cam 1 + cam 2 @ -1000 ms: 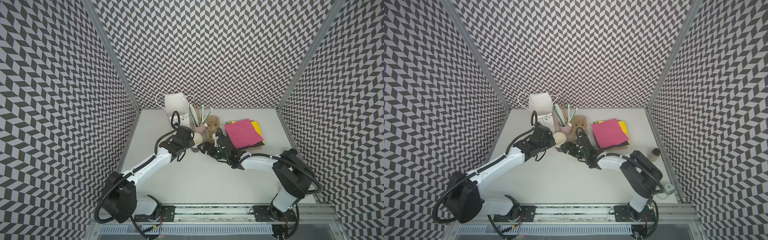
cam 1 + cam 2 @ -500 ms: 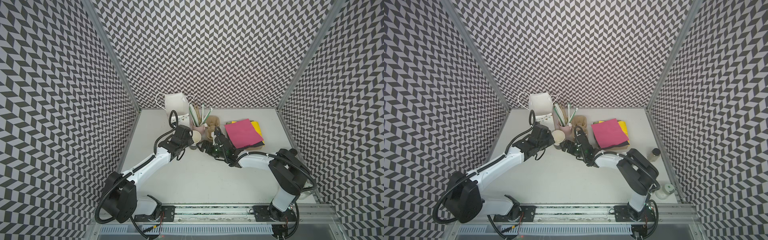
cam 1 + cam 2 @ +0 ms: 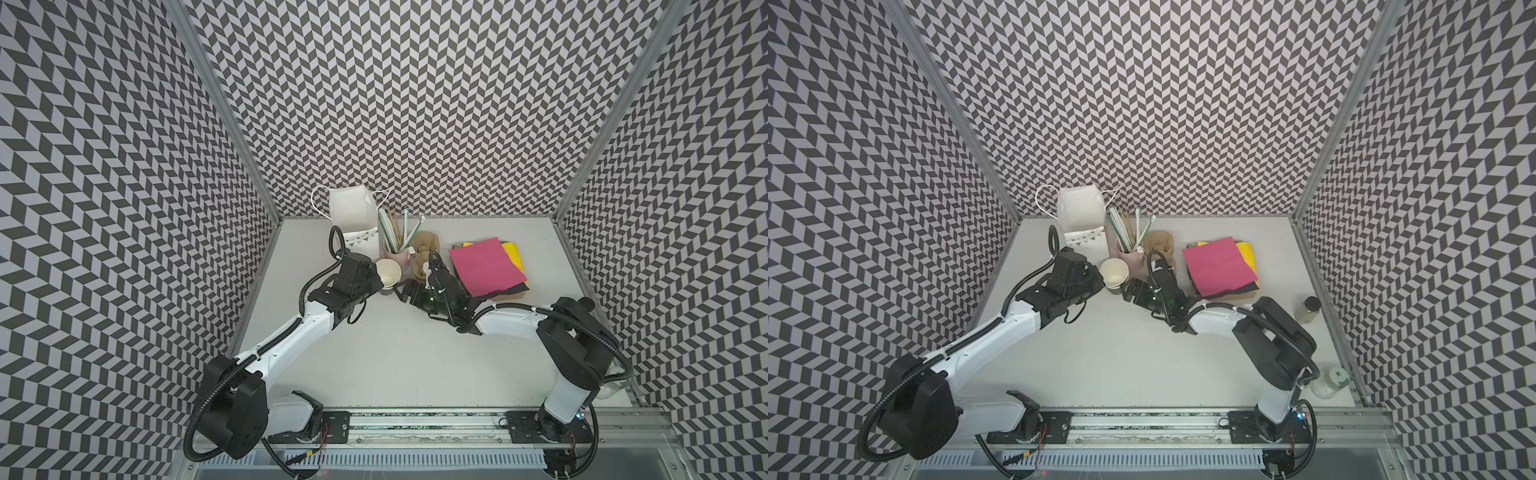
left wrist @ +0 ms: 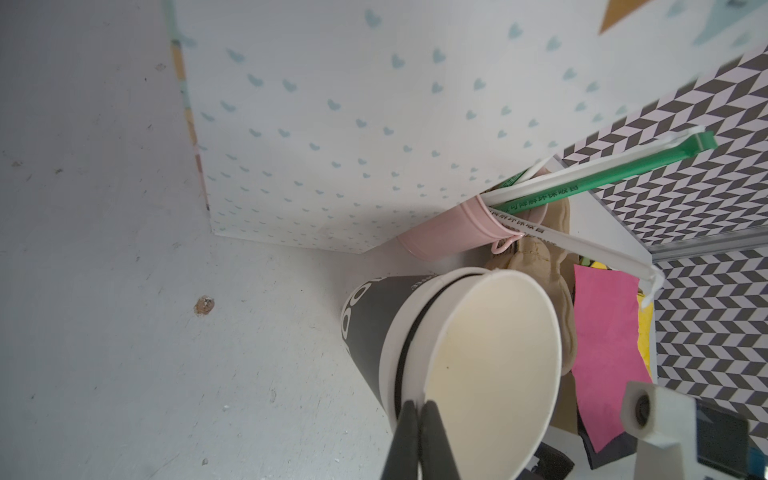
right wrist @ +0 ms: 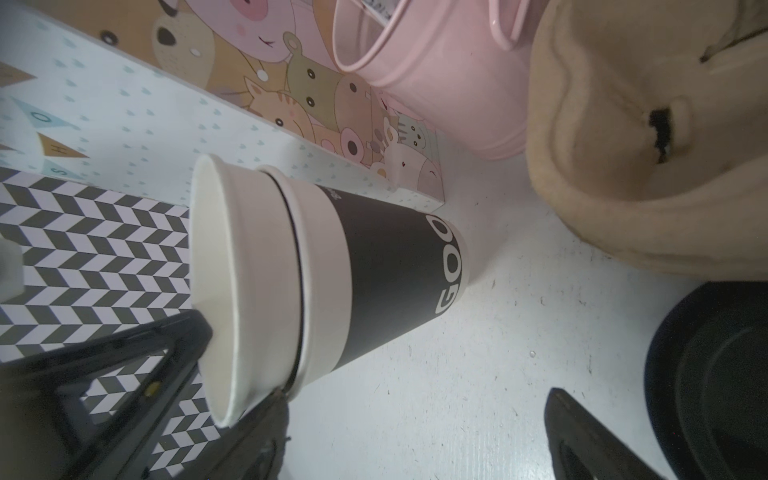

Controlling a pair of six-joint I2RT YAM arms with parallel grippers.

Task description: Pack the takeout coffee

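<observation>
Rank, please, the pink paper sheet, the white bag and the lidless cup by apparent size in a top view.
1. pink paper sheet.
2. white bag, nearly as large; it stands taller, nearer the camera, so this is unsure.
3. lidless cup, clearly smallest.

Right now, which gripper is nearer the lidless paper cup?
Left. The left gripper has its jaws pinched on the cup rim; the right gripper stands open beside it.

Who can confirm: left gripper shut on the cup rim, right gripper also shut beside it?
Not quite. The left gripper is shut on the cup rim, but the right gripper beside it is open, jaws wide apart; the right wrist view shows it.
</observation>
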